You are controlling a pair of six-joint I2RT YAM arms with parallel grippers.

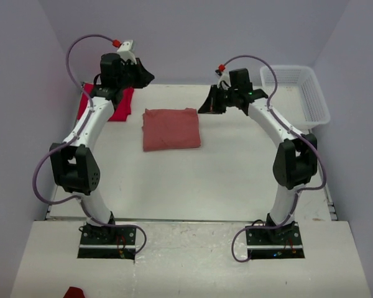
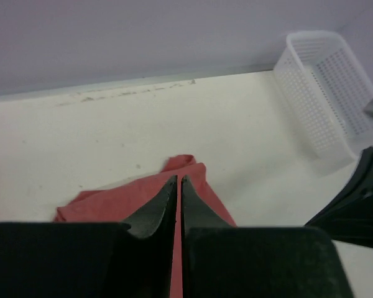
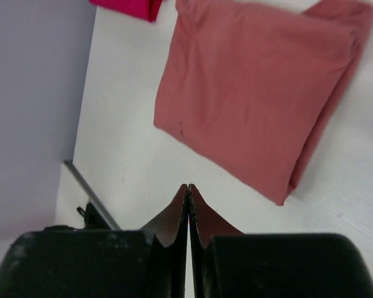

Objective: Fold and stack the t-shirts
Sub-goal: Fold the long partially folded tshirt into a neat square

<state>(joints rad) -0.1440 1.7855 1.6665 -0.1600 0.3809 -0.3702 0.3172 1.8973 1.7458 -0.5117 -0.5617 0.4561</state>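
The salmon-pink t-shirt (image 1: 171,129) lies folded into a rectangle on the middle of the table (image 1: 174,186). The bright red t-shirt (image 1: 119,107) lies at the back left, partly hidden by my left arm. My left gripper (image 1: 146,77) hangs above the back of the table, left of the pink tee. In the left wrist view its jaws (image 2: 179,180) stand a narrow slit apart with nothing in them, and the pink tee (image 2: 112,198) shows below. My right gripper (image 1: 206,107) hovers just right of the pink tee's far corner, shut and empty (image 3: 188,186). The pink tee (image 3: 261,93) and a corner of the red one (image 3: 130,7) lie ahead of it.
A white mesh basket (image 1: 315,102) stands at the back right corner, also seen in the left wrist view as the basket (image 2: 326,87). Walls close in the table at the back and both sides. A small red scrap (image 1: 73,292) lies on the front ledge.
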